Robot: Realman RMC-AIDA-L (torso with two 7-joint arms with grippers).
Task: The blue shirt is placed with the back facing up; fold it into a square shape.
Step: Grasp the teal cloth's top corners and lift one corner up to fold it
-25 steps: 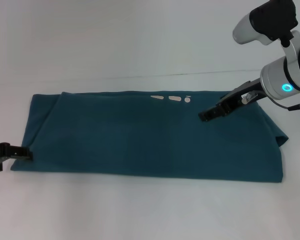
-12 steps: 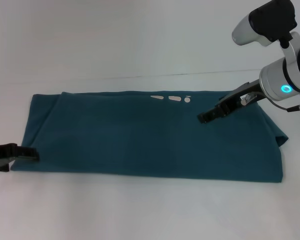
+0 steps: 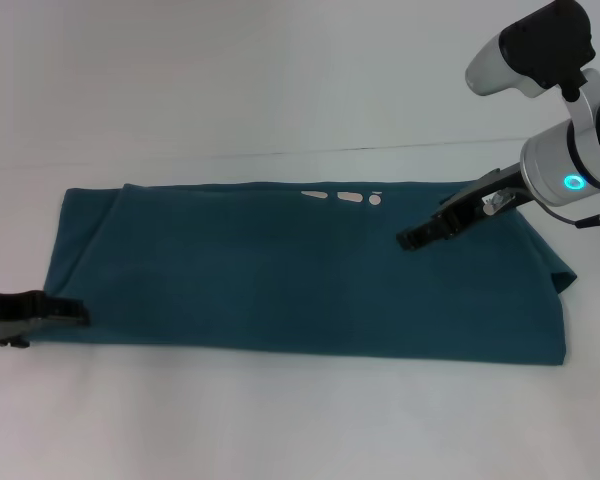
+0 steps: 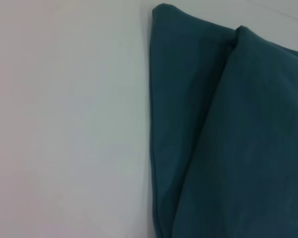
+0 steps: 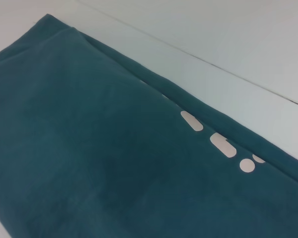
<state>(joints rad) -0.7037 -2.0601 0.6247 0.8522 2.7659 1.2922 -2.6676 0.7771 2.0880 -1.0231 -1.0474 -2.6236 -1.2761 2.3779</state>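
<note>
My left claw (image 3: 75,312) has slid in onto the blue shirt (image 3: 300,275)'s near left corner; I cannot tell its opening. My right claw (image 3: 408,240) still hovers over the shirt, empty, its opening unclear too, so the next fold looks near.

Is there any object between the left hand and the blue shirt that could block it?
Nothing visible blocks it. The left hand is low at the near left corner of the blue shirt, with only bare white table beside it. The right hand hangs over the shirt's right part.
</note>
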